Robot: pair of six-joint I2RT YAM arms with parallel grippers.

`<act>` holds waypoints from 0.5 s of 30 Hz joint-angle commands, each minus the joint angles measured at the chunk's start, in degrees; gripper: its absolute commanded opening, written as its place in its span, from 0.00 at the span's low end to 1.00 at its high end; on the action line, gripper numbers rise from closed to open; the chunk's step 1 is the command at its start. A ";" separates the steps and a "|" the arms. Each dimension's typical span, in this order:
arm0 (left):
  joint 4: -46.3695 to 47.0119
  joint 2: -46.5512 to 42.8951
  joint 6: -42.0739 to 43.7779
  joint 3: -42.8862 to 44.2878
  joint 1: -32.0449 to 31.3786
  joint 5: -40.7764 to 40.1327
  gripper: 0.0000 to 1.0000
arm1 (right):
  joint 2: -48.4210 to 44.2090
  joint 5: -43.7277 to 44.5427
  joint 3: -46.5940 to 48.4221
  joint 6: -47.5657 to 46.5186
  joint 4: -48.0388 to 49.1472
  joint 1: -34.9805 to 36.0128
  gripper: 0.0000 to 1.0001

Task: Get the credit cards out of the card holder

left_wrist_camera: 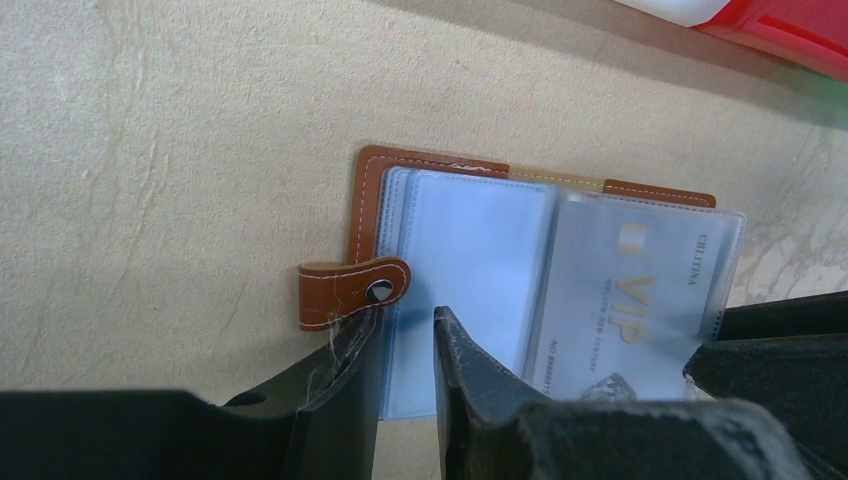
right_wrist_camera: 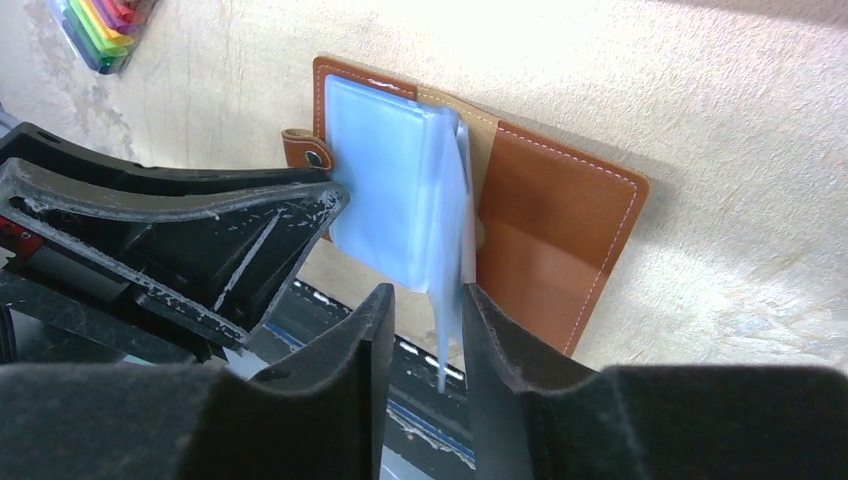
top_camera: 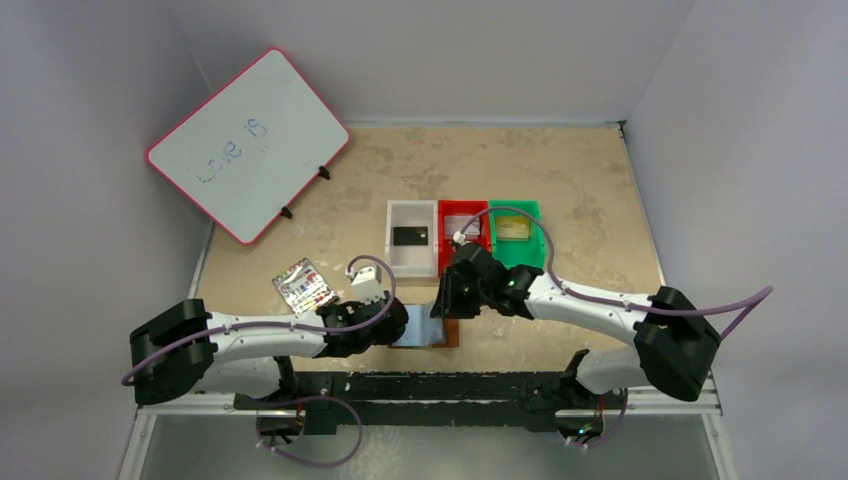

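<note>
Brown card holder (left_wrist_camera: 440, 170), sleeves open

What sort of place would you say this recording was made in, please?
Probably a robot lab test cell rather than a home: a tan tabletop closed in by plain white walls, a small whiteboard propped in a corner, and three sorting bins laid out in a row.

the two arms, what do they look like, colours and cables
Both the left arm and the right arm have white link shells with black joints and bulky black bases. A thin purple cable loops along each. The fingers are black, wedge-shaped and scuffed with pale scratches.
</note>
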 commanded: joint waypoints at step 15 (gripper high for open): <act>0.32 1.01 1.37 1.00 -0.12 0.44 0.24 | 0.22 4.19 4.80 -0.63 -5.16 1.92 0.39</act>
